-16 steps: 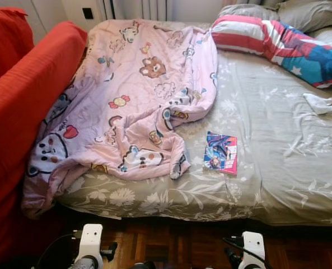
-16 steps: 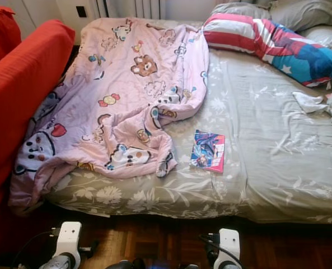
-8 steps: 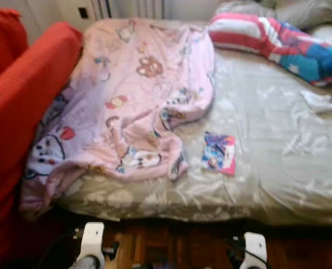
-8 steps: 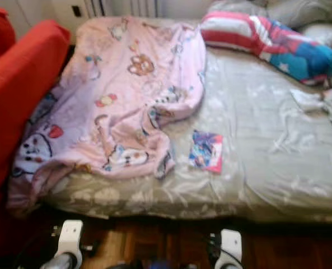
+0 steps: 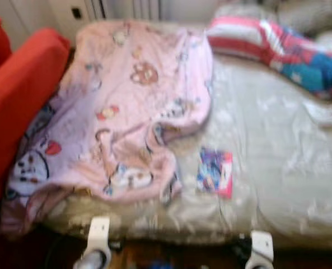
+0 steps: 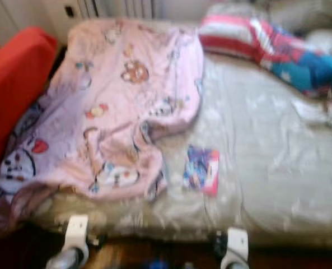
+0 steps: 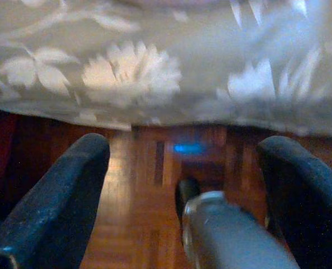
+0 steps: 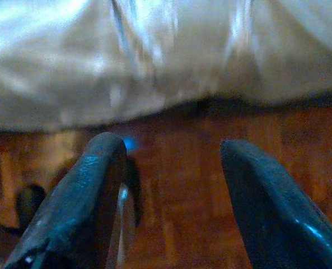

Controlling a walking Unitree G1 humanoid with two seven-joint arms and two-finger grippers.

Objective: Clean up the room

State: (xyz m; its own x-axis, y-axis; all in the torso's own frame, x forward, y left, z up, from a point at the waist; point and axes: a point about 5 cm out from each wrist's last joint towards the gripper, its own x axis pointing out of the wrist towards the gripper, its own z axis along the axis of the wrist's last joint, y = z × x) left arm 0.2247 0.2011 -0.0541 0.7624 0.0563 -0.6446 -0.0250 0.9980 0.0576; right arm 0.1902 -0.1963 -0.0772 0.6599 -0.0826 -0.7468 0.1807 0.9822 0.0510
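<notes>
Room tidying looks barely begun, judging by how things lie. On the bed (image 5: 277, 168), which spans most of the head views, a pink cartoon blanket (image 5: 126, 106) lies crumpled across the left half of the frame, its lower edge hanging over the mattress side towards the red sofa (image 5: 20, 95) at the far left. A small colourful booklet (image 5: 215, 172) lies loose on the grey floral sheet (image 5: 266, 140), just right of the blanket's lower corner, near the frame's centre. A striped red, white and blue pillow (image 5: 277, 50) sits askew at the upper right, with grey pillows (image 5: 300, 14) behind it and a pale bit of cloth (image 5: 325, 112) at the right edge, too blurred to name. The left tool (image 7: 182, 185) has its fingers spread wide and holds nothing, low before the bed's edge above the wooden floor (image 7: 138, 196); the right tool (image 8: 171, 196) is likewise parted and empty. Everything is left to do: booklet, blanket, pillows.
</notes>
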